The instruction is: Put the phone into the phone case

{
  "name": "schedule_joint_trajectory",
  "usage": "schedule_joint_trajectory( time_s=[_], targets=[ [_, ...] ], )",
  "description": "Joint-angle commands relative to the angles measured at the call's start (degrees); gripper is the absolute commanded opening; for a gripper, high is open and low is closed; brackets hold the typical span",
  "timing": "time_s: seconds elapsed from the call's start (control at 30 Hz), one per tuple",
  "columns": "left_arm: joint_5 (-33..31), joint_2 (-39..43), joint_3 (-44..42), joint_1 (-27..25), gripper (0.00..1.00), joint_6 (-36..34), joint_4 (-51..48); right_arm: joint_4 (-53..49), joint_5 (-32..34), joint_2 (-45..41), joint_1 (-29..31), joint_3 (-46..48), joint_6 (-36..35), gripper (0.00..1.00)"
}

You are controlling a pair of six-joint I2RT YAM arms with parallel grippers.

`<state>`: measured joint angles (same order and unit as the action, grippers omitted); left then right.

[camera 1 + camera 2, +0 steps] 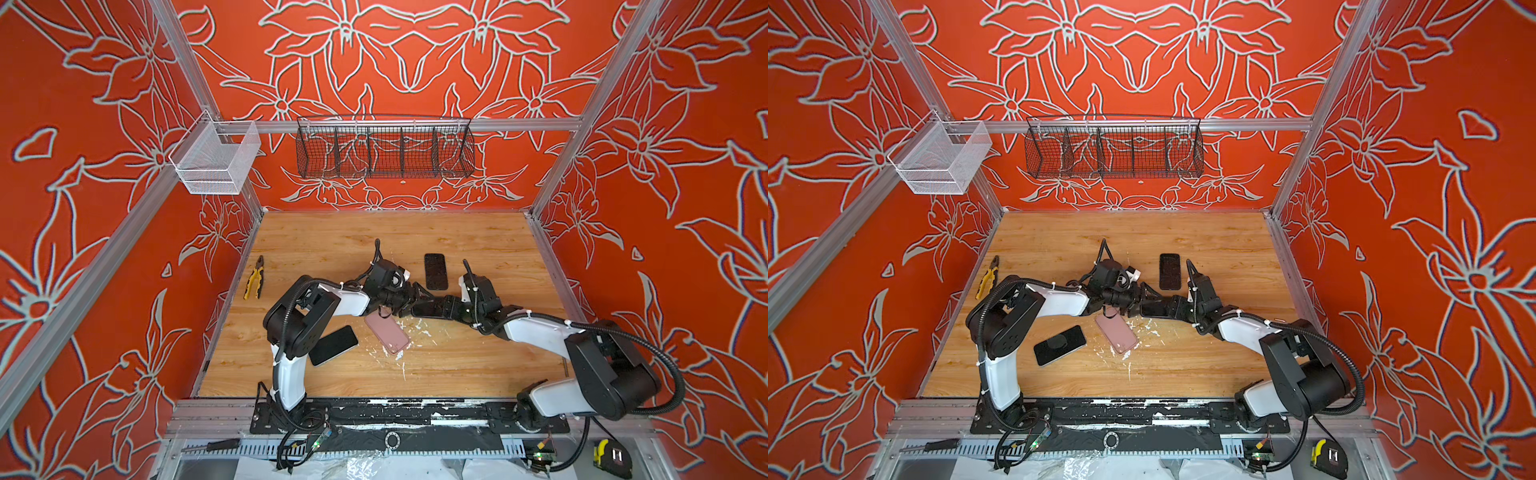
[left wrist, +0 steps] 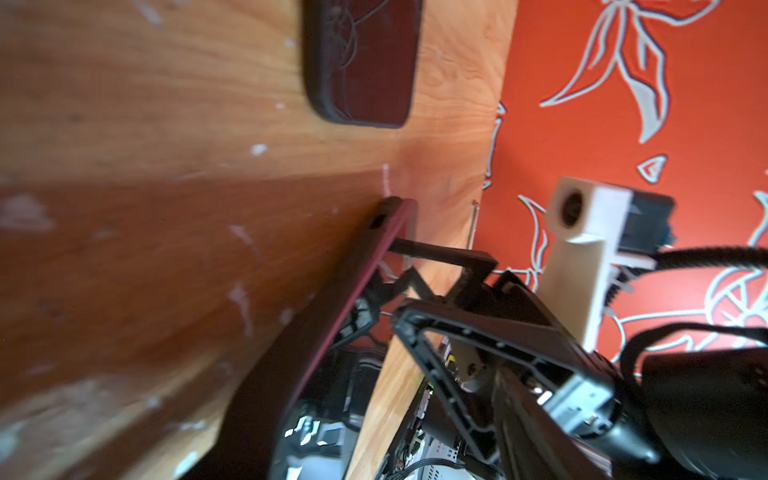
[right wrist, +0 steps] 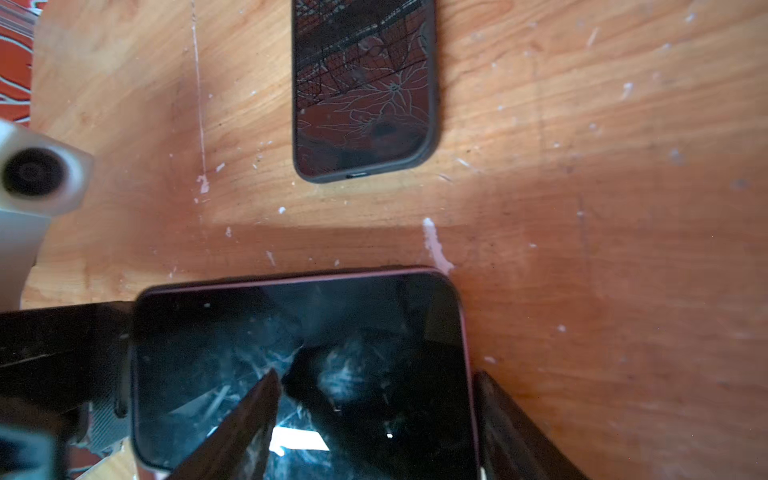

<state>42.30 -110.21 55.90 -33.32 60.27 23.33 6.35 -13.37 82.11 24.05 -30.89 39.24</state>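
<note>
Phone (image 3: 299, 345) hung clamped in the right claw (image 1: 431, 310) over the surface (image 1: 332, 249), just beyond the pink case (image 1: 388, 332); left claw (image 1: 415, 296) stood at its free end, closure untellable, and likely needed a square hold before release.

A robot test cell, lab-style. An aluminium frame (image 1: 519, 124) boxes in a scuffed wooden table (image 1: 332, 232), with printed red floral walls (image 1: 83, 104) on three sides. Two arms (image 1: 286, 374) are bolted to a black base (image 1: 374, 415). Wire baskets (image 1: 384, 151) hang from the rail. Pliers (image 1: 254, 277), a screwdriver (image 1: 216, 445) and a tape measure (image 1: 611, 457) lie about, and a bare circuit board (image 1: 318, 441) too.
</note>
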Motion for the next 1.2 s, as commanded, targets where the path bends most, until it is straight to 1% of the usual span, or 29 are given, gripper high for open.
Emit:
schedule_joint_trajectory(
  time_s=[0.0,0.13,0.33,0.43,0.57,0.63,0.7,0.77,0.93,1.17],
  targets=[
    [1.8,2.4,-0.2,-0.3,0.72,0.4,3.9,-8.3,-3.2,3.4,0.8,3.0,2.0,0.74],
    [1.6,2.0,-0.2,-0.3,0.7,0.3,3.4,-8.2,-3.2,3.6,0.8,2.9,1.9,0.74],
    [1.8,1.5,-0.3,-0.3,0.61,0.9,4.3,-7.8,-3.4,4.2,0.8,2.7,2.0,0.74],
    [1.8,1.3,-0.4,-0.3,0.55,1.1,4.8,-7.4,-3.5,4.3,0.8,2.8,2.2,0.74],
    [1.8,1.0,-0.5,-0.4,0.43,1.5,5.6,-7.0,-3.8,4.8,0.8,2.8,2.4,0.73],
    [1.8,0.6,-0.4,-0.4,0.38,1.6,5.6,-6.6,-4.0,4.9,0.8,2.8,2.5,0.72],
    [1.8,0.4,-0.4,-0.4,0.35,1.8,5.7,-6.5,-4.1,5.1,0.8,2.7,2.6,0.7],
    [1.8,0.1,-0.2,-0.4,0.3,1.8,5.7,-6.4,-4.3,5.2,0.8,2.6,2.6,0.68],
    [1.8,-0.5,0.0,-0.4,0.27,1.9,5.6,-6.1,-4.8,5.6,0.9,2.6,2.6,0.62],
    [1.6,-1.2,0.7,-0.4,0.26,1.9,5.1,-5.7,-5.4,5.8,1.1,2.5,2.7,0.59]
  ],
)
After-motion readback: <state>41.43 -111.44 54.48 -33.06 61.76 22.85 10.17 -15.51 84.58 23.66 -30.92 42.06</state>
